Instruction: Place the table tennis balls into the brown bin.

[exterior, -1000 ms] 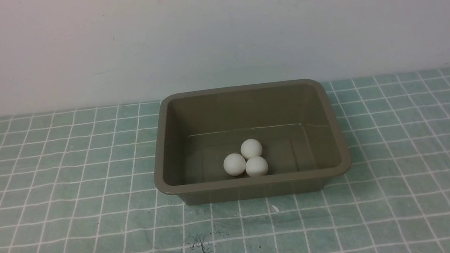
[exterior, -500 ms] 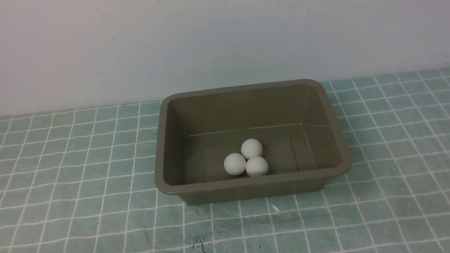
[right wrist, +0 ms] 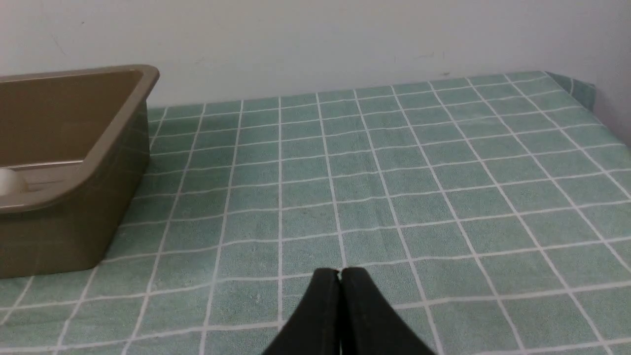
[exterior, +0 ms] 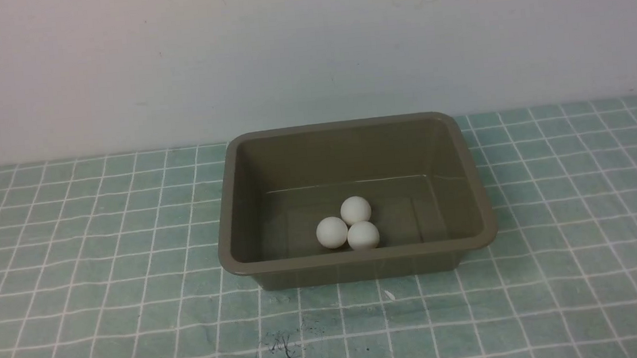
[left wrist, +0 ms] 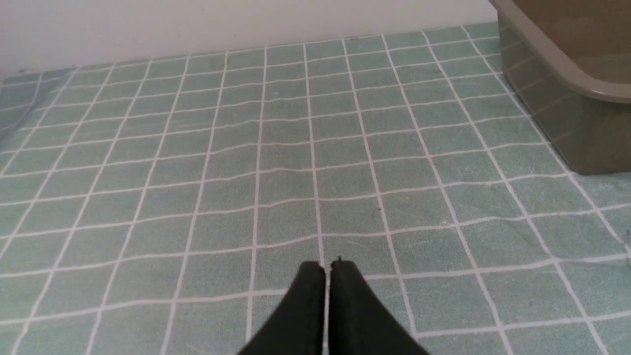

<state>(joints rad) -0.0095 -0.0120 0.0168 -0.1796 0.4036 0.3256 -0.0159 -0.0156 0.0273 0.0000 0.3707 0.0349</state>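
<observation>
Fingers of the left gripper are pressed together with nothing between them, hanging low over the checked cloth, well apart from the bin's near corner. The right gripper matches it: its tips are pinched together and empty, above bare cloth on the bin's other side. Neither gripper shows in the front view, so both arms sit pulled back toward the robot.

Apart from the right gripper coming down, almost nothing has changed over the last second. The balls lie where they lay a second ago, give or take a hair's shift in the left one, and no arm has entered the front view in that time. That stillness suggests the balls have settled and the work on them is over.

The bin stands on the cloth near the back wall, upright and open. All three balls are inside it, clustered on its floor toward the near wall: one on the left, one behind and one on the right, bunched so close that they appear to touch. The right wrist view catches the edge of one ball over the rim. No ball is visible on the cloth, so the task looks complete, with nothing left to pick up.
</observation>
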